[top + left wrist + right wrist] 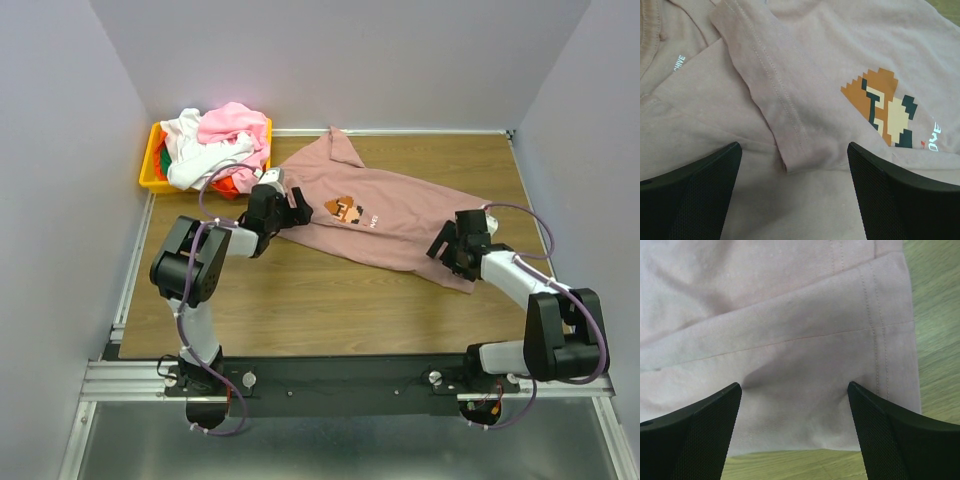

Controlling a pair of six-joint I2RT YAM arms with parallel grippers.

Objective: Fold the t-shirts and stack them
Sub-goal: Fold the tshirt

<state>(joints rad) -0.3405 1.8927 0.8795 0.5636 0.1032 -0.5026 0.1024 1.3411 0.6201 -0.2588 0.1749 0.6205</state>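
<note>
A dusty mauve-pink t-shirt [400, 215] lies spread slantwise across the wooden table, its pixel-art print [345, 208] facing up. My left gripper [298, 206] is at the shirt's left edge beside the print. In the left wrist view it [793, 147] stands open just above the cloth, a folded-over sleeve hem [775, 105] running down between the fingers. My right gripper [441, 245] is at the shirt's lower right end. The right wrist view shows it [793, 386] open over the stitched bottom hem [880, 350], the cloth slightly puckered between the fingers. Neither gripper holds anything.
A yellow bin [150, 180] stands at the table's back left corner, heaped with more t-shirts: light pink [232, 122], white [200, 160], a bit of red-orange [228, 185] and green [160, 160]. Bare wood [330, 300] lies between the shirt and the arm bases. Grey walls enclose the table.
</note>
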